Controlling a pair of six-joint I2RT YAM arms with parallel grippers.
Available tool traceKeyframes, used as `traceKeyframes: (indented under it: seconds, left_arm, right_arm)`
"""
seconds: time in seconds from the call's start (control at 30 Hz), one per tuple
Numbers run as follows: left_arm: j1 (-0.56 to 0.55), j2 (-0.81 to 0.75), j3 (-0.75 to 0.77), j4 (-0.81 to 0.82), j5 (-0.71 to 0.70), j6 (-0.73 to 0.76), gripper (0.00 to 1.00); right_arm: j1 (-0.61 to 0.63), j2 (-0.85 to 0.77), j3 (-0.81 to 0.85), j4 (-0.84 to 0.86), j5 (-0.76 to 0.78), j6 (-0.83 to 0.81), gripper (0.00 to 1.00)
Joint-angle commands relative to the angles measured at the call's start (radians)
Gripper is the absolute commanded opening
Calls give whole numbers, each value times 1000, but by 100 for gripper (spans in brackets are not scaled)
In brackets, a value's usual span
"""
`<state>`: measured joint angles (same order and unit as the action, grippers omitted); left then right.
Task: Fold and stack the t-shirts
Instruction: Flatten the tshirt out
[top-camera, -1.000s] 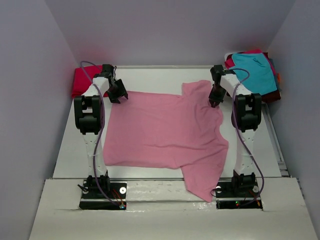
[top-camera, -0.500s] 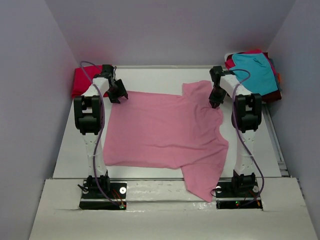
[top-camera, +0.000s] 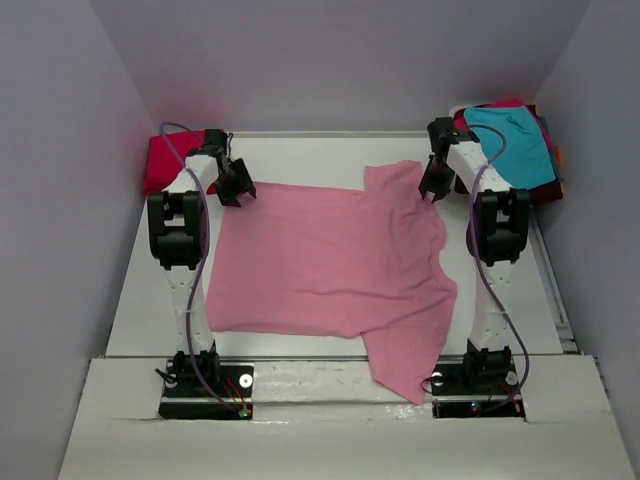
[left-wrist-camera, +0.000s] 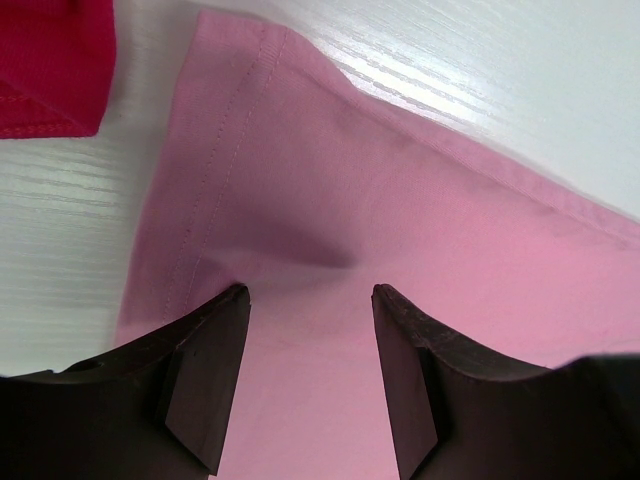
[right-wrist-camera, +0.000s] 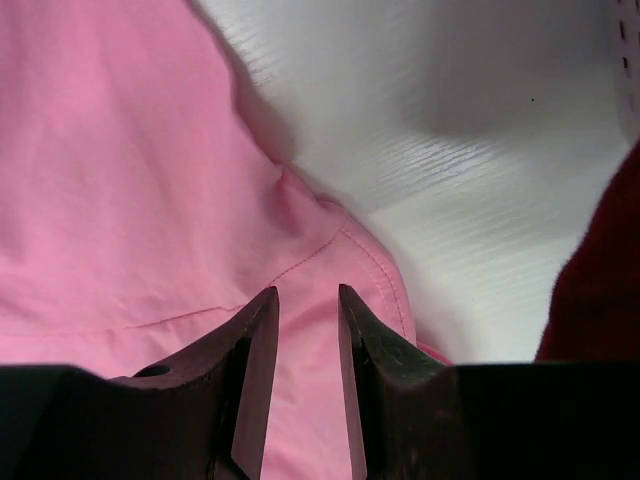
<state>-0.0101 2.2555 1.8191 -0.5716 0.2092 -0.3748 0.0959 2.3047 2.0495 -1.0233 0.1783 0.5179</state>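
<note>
- Right gripper (top-camera: 437, 186) has shifted toward the upper right of the top view since a second ago, and its fingers have parted. The pink tee (top-camera: 330, 265) lies as it did.
- Right fingers: set a narrow gap apart, with nothing clamped between them. In the right wrist view they sit above a stitched shoulder seam of the pink tee, next to bare table (top-camera: 300, 155).
- Left gripper (top-camera: 236, 190): fingers spread wide, holding nothing. In the left wrist view they straddle a soft crease at the pink tee's hemmed corner. Whether the tips touch the cloth cannot be told.
- Pink tee: spread flat across the centre of the top view, between the two arms. One sleeve points to the upper right of centre. The other reaches the near edge at lower right of centre.
- Red tee (top-camera: 160, 160): upper left of the top view, behind the left arm. It lies near the pink tee's corner, with a strip of table between them.
- Teal tee (top-camera: 510, 140): upper right of the top view, on top of a pile with a maroon tee (top-camera: 543, 190) under it.
</note>
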Motion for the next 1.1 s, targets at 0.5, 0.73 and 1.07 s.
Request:
traceKeyframes:
  seconds: [0.5,0.73,1.07]
  left_arm:
    - [10,-1,-43,-53,-47,14,66]
    - [-10,13,-24,-74,-54,17,66]
    - [-19,56,42,-90,-60,11,66]
  right_arm:
    - [11,13,43,92,-261,-52,43]
    - [11,119,150,22,-273,-62,39]
    - [11,248,297,-24,-266,-62,25]
